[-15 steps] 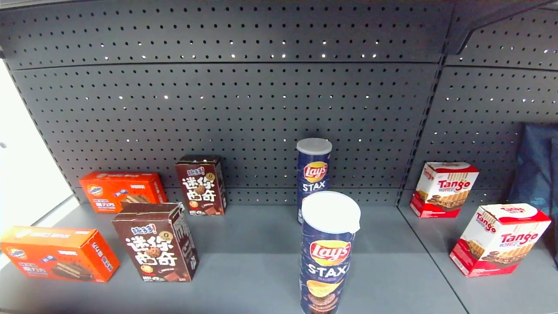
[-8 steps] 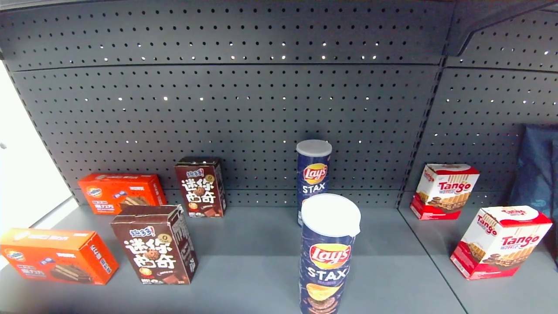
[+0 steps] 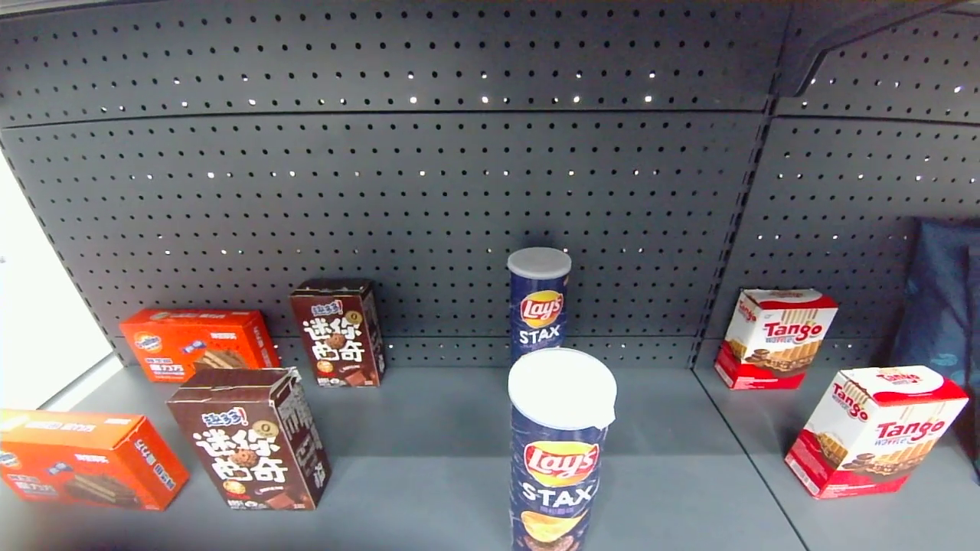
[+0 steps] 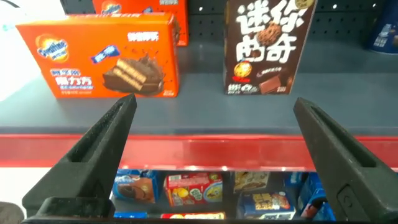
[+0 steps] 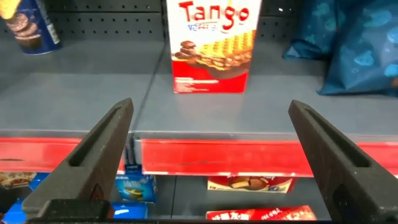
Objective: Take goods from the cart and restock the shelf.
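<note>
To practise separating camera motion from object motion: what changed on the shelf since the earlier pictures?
Only the camera moved: the whole head view shifted a little. The front chip can, rear chip can and the boxes beside them keep their places on the shelf. Nothing was grasped or released.

Head camera looks down onto the shelf (image 3: 429, 459). Both wrist cameras face its front edge, level and near, sharing its deck.

The left gripper (image 4: 212, 155) and the right gripper (image 5: 211, 155) are both held level and facing forward, each with its dark jaws spread wide apart
</note>
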Robot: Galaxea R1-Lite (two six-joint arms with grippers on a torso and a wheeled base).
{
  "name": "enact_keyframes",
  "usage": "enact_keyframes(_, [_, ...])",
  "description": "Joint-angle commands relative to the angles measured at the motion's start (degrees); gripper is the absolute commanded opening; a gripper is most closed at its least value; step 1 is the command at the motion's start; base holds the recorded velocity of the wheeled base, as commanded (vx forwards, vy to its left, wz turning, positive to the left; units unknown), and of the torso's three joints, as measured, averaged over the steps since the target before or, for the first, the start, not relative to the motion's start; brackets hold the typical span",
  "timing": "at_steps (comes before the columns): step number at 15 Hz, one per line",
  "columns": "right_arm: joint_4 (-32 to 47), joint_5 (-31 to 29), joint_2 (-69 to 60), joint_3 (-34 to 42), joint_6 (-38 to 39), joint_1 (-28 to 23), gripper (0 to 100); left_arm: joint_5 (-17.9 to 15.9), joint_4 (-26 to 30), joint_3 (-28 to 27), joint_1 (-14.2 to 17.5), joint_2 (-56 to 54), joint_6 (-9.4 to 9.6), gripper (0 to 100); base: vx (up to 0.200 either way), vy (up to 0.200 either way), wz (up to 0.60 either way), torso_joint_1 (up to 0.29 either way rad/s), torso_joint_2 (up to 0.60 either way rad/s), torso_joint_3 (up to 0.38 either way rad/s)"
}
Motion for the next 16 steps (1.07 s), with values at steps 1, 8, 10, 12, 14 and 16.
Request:
enact_keyframes(1, [0.1, 0.0, 0.1, 0.0, 0.0, 0.0, 100, 0.0, 0.0, 0.0, 0.0, 0.0, -0.02, 100, 0.000, 0.000, 0.00, 0.000, 0.00, 0.000])
enact_keyframes(8, [0.1, 0.0, 0.1, 0.0, 0.0, 0.0, 100, 0.2, 0.0, 0.0, 0.0, 0.0, -0.19, 100, -0.057, 0.000, 0.00, 0.002, 0.00, 0.000])
enact_keyframes(10, [0.1, 0.0, 0.1, 0.0, 0.0, 0.0, 100, 0.0, 0.0, 0.0, 0.0, 0.0, -0.02, 100, 0.000, 0.000, 0.00, 0.000, 0.00, 0.000])
enact_keyframes(12, [0.1, 0.0, 0.1, 0.0, 0.0, 0.0, 100, -0.1, 0.0, 0.0, 0.0, 0.0, 0.07, 100, 0.000, 0.000, 0.00, 0.000, 0.00, 0.000])
enact_keyframes(14, [0.1, 0.0, 0.1, 0.0, 0.0, 0.0, 100, 0.0, 0.0, 0.0, 0.0, 0.0, -0.02, 100, 0.000, 0.000, 0.00, 0.000, 0.00, 0.000])
enact_keyframes(16, [0.1, 0.0, 0.1, 0.0, 0.0, 0.0, 100, 0.0, 0.0, 0.0, 0.0, 0.0, -0.11, 100, 0.000, 0.000, 0.00, 0.000, 0.00, 0.000])
